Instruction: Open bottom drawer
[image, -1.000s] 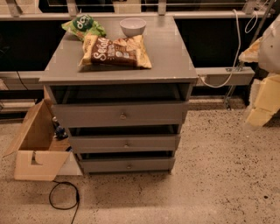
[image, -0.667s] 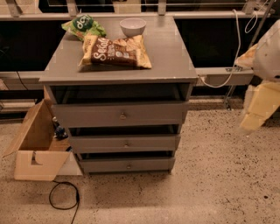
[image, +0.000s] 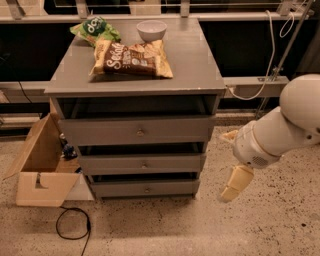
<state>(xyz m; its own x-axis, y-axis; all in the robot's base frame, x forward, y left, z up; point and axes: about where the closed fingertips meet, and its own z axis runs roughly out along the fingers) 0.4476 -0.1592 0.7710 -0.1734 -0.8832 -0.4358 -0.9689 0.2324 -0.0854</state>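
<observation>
The grey cabinet (image: 135, 75) has three drawers stacked in its front. The bottom drawer (image: 115, 189) is the slimmest, lowest one, just above the floor, with a tiny round metal knob (image: 147, 189) at its centre. Its front sits in line with the drawers above. My gripper (image: 234, 183) hangs at the end of the white arm (image: 280, 130), to the right of the cabinet at about the bottom drawer's height. It is apart from the drawer and holds nothing.
A medium drawer (image: 115, 164) and a tall top drawer (image: 100, 132) sit above. On top lie a brown chip bag (image: 132, 58), a green bag (image: 95, 29) and a white bowl (image: 151, 30). An open cardboard box (image: 42, 170) and a black cable (image: 72, 227) are at the left.
The arm has swung in from the right edge, leftward and down, bringing the gripper closer to the cabinet's right side. The drawers have not moved.
</observation>
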